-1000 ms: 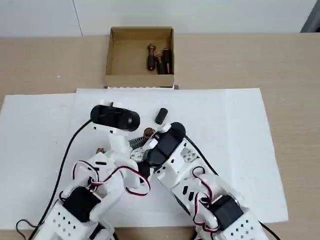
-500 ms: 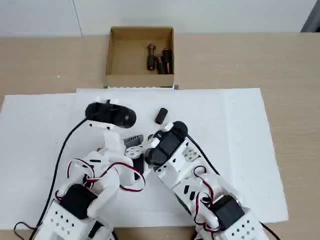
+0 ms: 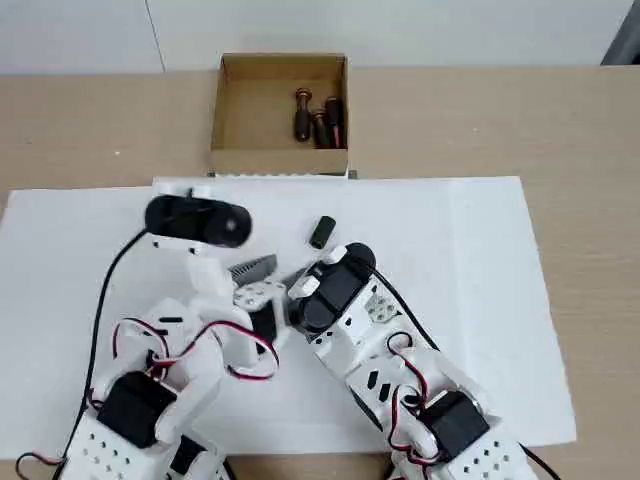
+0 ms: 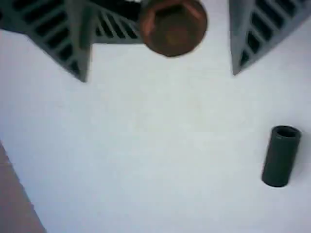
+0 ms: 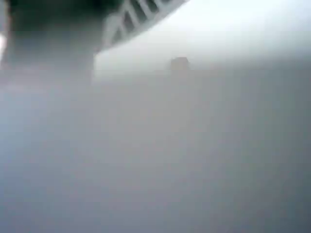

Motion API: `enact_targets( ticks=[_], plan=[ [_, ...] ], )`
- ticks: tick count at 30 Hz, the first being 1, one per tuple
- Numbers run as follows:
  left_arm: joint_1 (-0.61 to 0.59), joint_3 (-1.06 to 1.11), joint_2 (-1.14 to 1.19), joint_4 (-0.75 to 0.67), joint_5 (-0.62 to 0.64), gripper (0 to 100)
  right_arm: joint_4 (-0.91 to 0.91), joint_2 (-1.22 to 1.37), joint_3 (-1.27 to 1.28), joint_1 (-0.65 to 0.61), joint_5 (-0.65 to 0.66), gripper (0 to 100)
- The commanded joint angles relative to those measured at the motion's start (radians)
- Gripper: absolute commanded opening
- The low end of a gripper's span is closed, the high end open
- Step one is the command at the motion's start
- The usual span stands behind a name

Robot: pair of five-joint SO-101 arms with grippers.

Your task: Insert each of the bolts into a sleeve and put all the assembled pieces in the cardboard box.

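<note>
A copper bolt (image 4: 173, 26) shows head-on in the left wrist view, between the wide-apart grey fingers of my left gripper (image 4: 160, 73) and touching neither. Behind it is a ribbed finger of my right gripper (image 3: 298, 277), which appears shut on the bolt's shank. In the high view my left gripper (image 3: 262, 282) stands open just left of the right one. A loose black sleeve (image 3: 321, 232) (image 4: 281, 156) lies on the white sheet beyond both grippers. The cardboard box (image 3: 280, 160) at the back holds assembled pieces (image 3: 318, 115).
The white sheet (image 3: 450, 260) covers the wooden table in front of the box, with bare room on its right and far left. Both arms' bodies and cables crowd the near middle. The right wrist view is blurred, with one ribbed finger (image 5: 141, 14) in it.
My left arm has drawn back to the left, away from the right gripper, and its camera head has shifted left. The right arm has barely moved.
</note>
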Motion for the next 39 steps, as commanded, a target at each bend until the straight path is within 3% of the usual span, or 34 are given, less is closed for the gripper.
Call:
enact_targets(
  ticks=[1, 3, 8, 12, 16, 21, 29, 39],
  plan=[
    [-0.069, -0.047, -0.012, -0.003, -0.068, 5, -0.016, -0.012, -0.058, -0.001, 0.003, 0.3],
    [-0.13, -0.048, -0.012, -0.003, -0.121, 0, -0.015, -0.012, -0.058, -0.001, 0.002, 0.2],
    [-0.321, -0.013, -0.012, -0.005, -0.233, 0, -0.015, -0.004, -0.055, 0.019, -0.002, 0.2],
    [-0.417, 0.088, -0.011, -0.006, -0.311, 0, -0.001, -0.001, -0.052, 0.137, -0.074, 0.2],
    [-0.434, 0.236, -0.012, -0.066, -0.321, 0, 0.045, 0.054, -0.068, 0.229, -0.095, 0.2],
    [-0.434, 0.364, -0.012, -0.207, -0.321, 0, 0.053, 0.246, -0.206, 0.257, -0.167, 0.2],
    [-0.433, 0.461, -0.012, -0.327, -0.321, 0, 0.051, 0.72, -0.674, 0.257, -0.224, 0.3],
    [-0.428, 0.492, -0.009, -0.334, -0.318, 0, 0.045, 1.262, -1.269, 0.259, -0.164, 0.3]
  ],
)
